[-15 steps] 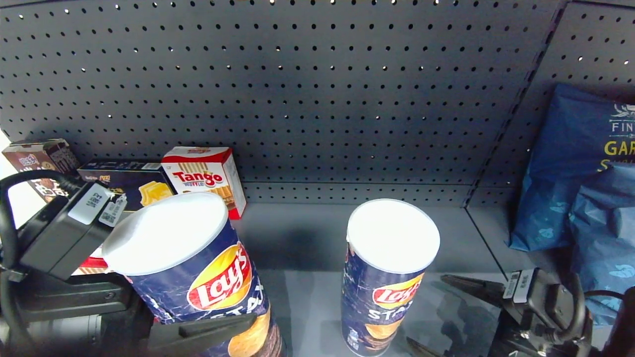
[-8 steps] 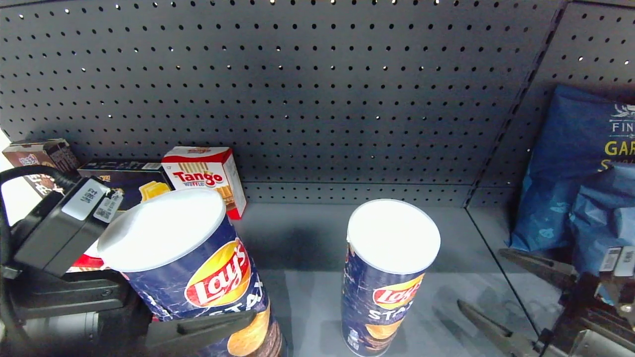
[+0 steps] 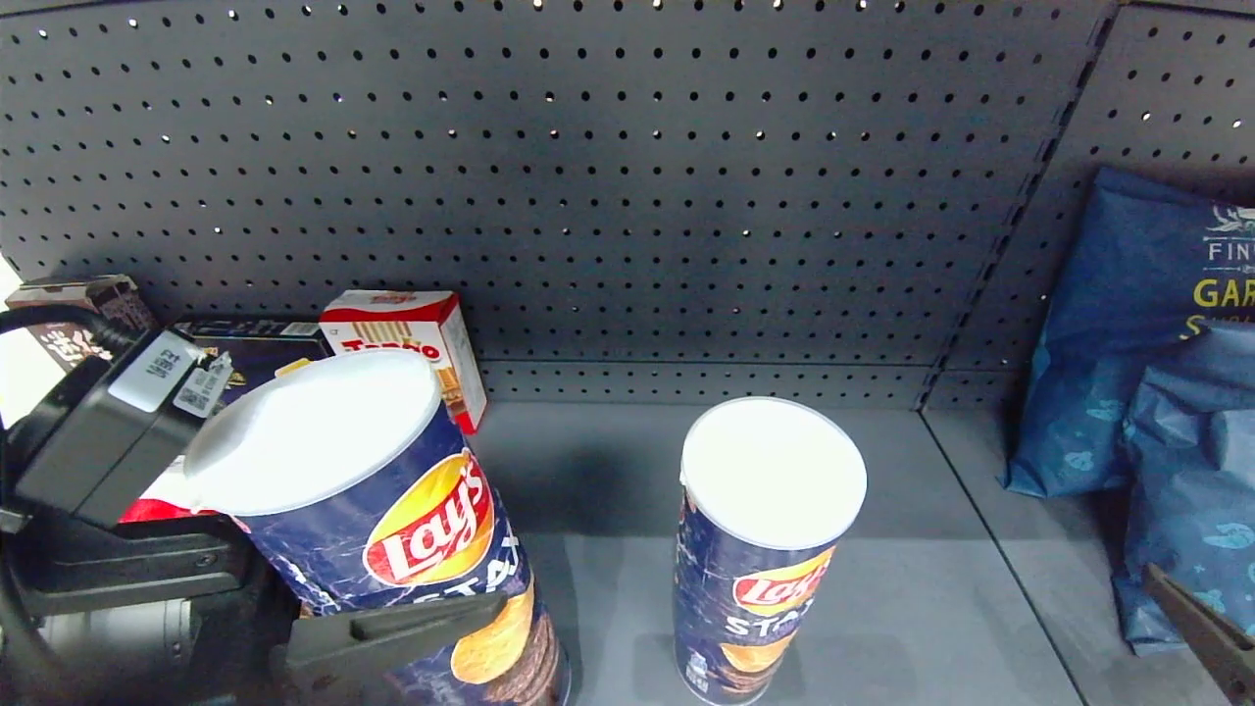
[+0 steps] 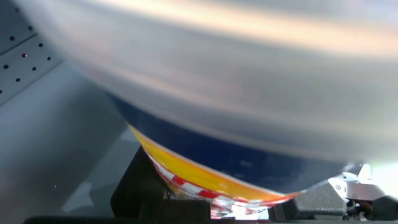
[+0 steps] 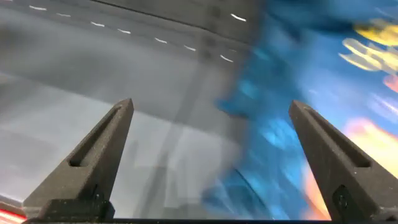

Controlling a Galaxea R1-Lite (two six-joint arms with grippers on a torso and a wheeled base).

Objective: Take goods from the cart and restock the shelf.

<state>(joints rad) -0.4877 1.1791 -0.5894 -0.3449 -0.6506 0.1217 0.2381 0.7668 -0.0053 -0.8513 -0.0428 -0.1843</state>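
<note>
The left gripper (image 3: 412, 618) pinches a tall navy cardboard chip can with white lid (image 3: 392, 510), tilted over the left part of the dark grey metal shelf's (image 3: 608, 471) front edge. The right gripper (image 5: 211, 106) has its jaws spread, near the front edge beside blue crinkled snack bags (image 3: 1128, 324).

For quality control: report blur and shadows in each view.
Head view: sharp, a soft shadow on the shelf beside the standing can. Left wrist view: the held can is smeared. Right wrist view: blue bags streak, the open fingers look crisp.
</note>
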